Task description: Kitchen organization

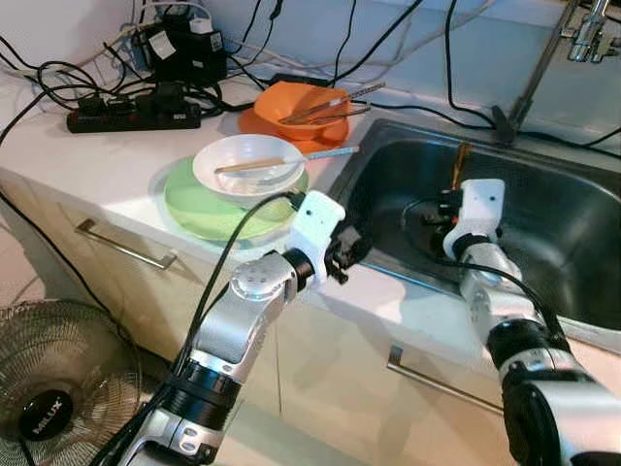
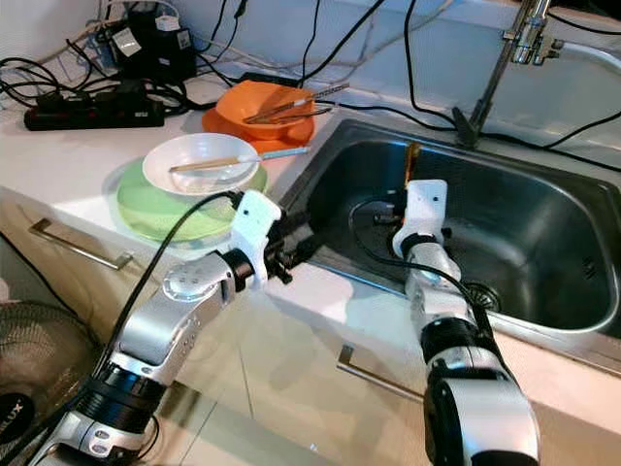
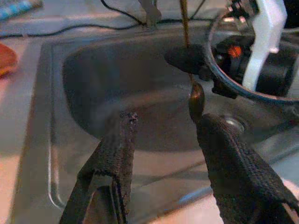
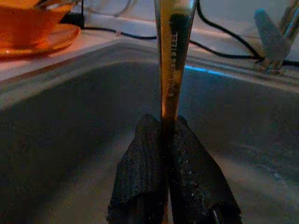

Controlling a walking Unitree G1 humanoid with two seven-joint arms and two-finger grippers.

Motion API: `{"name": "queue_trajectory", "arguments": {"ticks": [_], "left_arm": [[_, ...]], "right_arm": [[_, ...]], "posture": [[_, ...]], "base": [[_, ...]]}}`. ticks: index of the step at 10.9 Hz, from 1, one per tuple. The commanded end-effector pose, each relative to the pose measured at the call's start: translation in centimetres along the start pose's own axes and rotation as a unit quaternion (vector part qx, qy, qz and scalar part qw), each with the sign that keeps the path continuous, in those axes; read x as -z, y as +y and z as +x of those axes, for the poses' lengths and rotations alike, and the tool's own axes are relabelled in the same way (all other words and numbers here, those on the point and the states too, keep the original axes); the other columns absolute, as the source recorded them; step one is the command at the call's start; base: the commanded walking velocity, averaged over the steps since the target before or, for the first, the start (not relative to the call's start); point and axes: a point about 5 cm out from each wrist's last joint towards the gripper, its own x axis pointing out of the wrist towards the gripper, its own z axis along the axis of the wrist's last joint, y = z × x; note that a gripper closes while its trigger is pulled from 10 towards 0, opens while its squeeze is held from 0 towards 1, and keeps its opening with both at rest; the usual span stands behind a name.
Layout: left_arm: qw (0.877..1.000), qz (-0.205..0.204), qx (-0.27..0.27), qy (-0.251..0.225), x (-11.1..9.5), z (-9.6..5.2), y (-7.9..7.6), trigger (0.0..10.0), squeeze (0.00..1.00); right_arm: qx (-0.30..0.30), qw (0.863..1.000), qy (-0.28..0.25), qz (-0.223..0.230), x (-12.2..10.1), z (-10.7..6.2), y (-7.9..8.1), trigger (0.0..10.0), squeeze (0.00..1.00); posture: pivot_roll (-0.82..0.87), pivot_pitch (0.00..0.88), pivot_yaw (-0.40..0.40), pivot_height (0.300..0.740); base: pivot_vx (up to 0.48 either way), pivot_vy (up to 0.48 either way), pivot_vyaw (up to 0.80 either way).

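My right gripper (image 1: 454, 194) hangs inside the steel sink (image 1: 553, 233), shut on a brass-coloured metal utensil (image 4: 171, 56) that stands upright above its fingers (image 4: 145, 158). The handle rises as a thin bar (image 1: 460, 165) over the basin. My left gripper (image 1: 351, 252) is at the sink's front left rim, open with nothing between its fingers (image 3: 119, 144), and points across the basin toward the utensil (image 3: 195, 99). On the counter to the left, a white bowl (image 1: 247, 167) holding a wooden stick sits on a green plate (image 1: 189, 206). Behind it an orange bowl (image 1: 296, 105) with metal utensils sits on an orange plate.
The wooden stick (image 1: 328, 153) lies across the white bowl. A black power strip (image 1: 131, 116) and tangled cables crowd the counter's back. The faucet (image 1: 572, 34) rises at the sink's back edge. A floor fan (image 1: 49, 388) stands low on the left, below the drawer handles.
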Motion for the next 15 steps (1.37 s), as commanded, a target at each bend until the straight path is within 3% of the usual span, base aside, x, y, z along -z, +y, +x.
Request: {"name": "queue_trajectory", "arguments": {"ticks": [1,10,11,12,13,14,15], "left_arm": [[1.0,0.003,0.01,0.025,0.8,0.0,-0.3,10.0,0.0],[0.999,0.002,0.009,0.035,0.9,-0.1,-0.7,10.0,0.0],[0.999,0.002,0.01,0.036,0.9,-0.1,-0.8,10.0,0.0],[0.999,0.001,0.012,0.036,1.0,0.0,-0.9,10.0,0.0],[0.999,0.001,0.013,0.036,1.0,0.0,-0.9,10.0,0.0],[0.999,0.001,0.012,0.035,0.9,0.0,-0.9,10.0,0.0],[0.999,0.001,0.012,0.035,0.9,0.0,-0.9,10.0,0.0]], "right_arm": [[-0.001,1.0,-0.01,-0.009,-0.8,0.4,0.1,10.0,0.0],[-0.04,0.997,0.057,-0.033,1.0,0.4,1.8,10.0,0.0],[-0.042,0.997,0.057,-0.031,1.1,0.4,1.8,10.0,0.64],[-0.043,0.997,0.057,-0.03,1.1,0.4,1.8,10.0,1.0],[-0.044,0.997,0.058,-0.031,1.1,0.4,1.9,10.0,1.0],[-0.045,0.997,0.058,-0.031,1.1,0.4,1.9,10.0,0.0],[-0.047,0.997,0.058,-0.031,1.2,0.4,2.0,10.0,0.0]], "posture": [[0.19,0.012,-0.01,0.74],[0.2,0.014,-0.02,0.74],[0.2,0.015,-0.019,0.74],[0.2,0.014,-0.02,0.74],[0.2,0.014,-0.02,0.74],[0.2,0.014,-0.022,0.74],[0.2,0.014,-0.022,0.74]], "base": [[0.0,0.0,0.0],[0.0,0.0,0.0],[0.0,0.0,0.0],[0.0,0.0,0.0],[0.0,0.0,0.0],[0.0,0.0,0.0],[0.0,0.0,0.0]]}}
